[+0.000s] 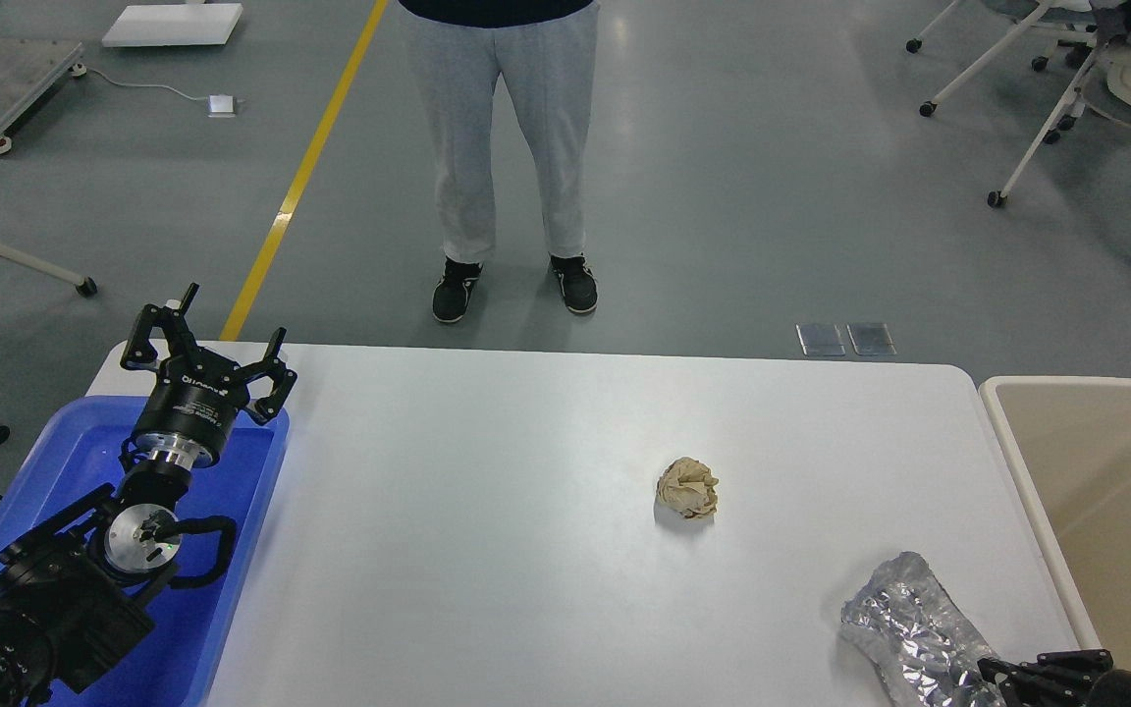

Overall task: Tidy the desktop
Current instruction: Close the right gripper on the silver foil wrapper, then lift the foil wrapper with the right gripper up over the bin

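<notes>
The desktop (487, 550) fills the lower centre of the view. The left gripper (207, 349) hangs above the far end of the blue tray (232, 589) at the desktop's left edge, fingers spread wide, holding nothing. The right gripper (1066, 673) appears only as a dark part at the bottom right corner, its fingers closed on the edge of a crumpled foil wrapper (909, 628). A brown paper ball (688, 488) lies right of centre. A beige bin (1096, 491) stands beside the right edge.
</notes>
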Controlling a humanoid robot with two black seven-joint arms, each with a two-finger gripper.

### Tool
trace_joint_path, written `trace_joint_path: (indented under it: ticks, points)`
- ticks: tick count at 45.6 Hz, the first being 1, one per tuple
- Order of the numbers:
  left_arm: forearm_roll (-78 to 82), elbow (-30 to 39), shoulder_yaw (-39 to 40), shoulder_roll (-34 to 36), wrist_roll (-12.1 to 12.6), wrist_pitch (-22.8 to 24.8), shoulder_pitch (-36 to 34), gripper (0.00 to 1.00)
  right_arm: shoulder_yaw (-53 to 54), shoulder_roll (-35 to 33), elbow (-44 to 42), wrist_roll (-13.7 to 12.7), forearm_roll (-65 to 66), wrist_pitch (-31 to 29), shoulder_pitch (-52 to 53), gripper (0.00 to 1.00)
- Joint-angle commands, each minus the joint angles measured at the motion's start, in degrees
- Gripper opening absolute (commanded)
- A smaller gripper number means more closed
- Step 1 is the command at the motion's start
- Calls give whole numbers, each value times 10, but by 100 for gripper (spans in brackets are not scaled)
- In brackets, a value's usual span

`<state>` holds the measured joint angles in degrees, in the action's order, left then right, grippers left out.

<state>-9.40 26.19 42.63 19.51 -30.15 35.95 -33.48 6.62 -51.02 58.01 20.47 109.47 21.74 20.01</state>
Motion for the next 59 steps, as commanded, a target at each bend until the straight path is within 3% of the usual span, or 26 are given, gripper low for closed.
trace_joint_path:
  ticks: [1, 12, 20, 27, 41, 59]
  points:
    - [0, 0, 0, 0, 0, 0, 0, 100, -5, -2, 1, 12, -4, 1, 2, 0]
    - [0, 0, 0, 0, 0, 0, 0, 100, -6, -14, 22, 25, -46, 1, 16, 0]
    - [0, 0, 0, 0, 0, 0, 0, 100, -6, -64, 78, 41, -79, -4, 23, 0]
    - [0, 0, 0, 0, 0, 0, 0, 100, -4, -110, 140, 41, -105, -42, 46, 0]
    - [0, 0, 0, 0, 0, 0, 0, 100, -1, -224, 250, 42, -153, -152, 167, 0]
    - [0, 0, 0, 0, 0, 0, 0, 100, 7, -327, 315, 76, -232, -372, 367, 0]
